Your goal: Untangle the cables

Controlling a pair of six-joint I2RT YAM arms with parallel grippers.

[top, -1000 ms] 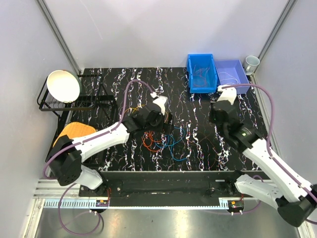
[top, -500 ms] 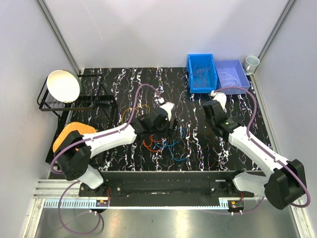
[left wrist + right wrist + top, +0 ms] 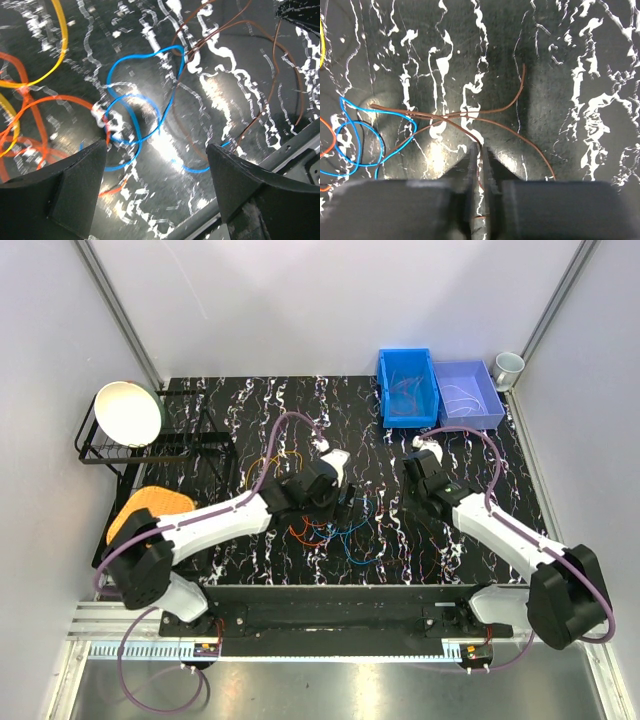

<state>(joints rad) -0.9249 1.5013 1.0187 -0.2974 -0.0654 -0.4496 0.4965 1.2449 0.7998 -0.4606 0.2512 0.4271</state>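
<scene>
Now that the right claw (image 3: 480, 155), closed and seemingly empty, has swung in from the bins (image 3: 384, 390) over the brown cable (image 3: 465, 115), the left claw (image 3: 156, 147) gapes wide above the blue cable (image 3: 144, 55) mid-table: another strand looks next.

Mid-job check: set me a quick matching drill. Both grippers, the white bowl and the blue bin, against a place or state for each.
1. left gripper
2. right gripper
3. white bowl
4. blue bin

A. shut above the brown cable
B. on the black rack, far left
C. open above the blue cable
D. at the back, right of centre

Pairs: 1-C, 2-A, 3-B, 4-D
</scene>
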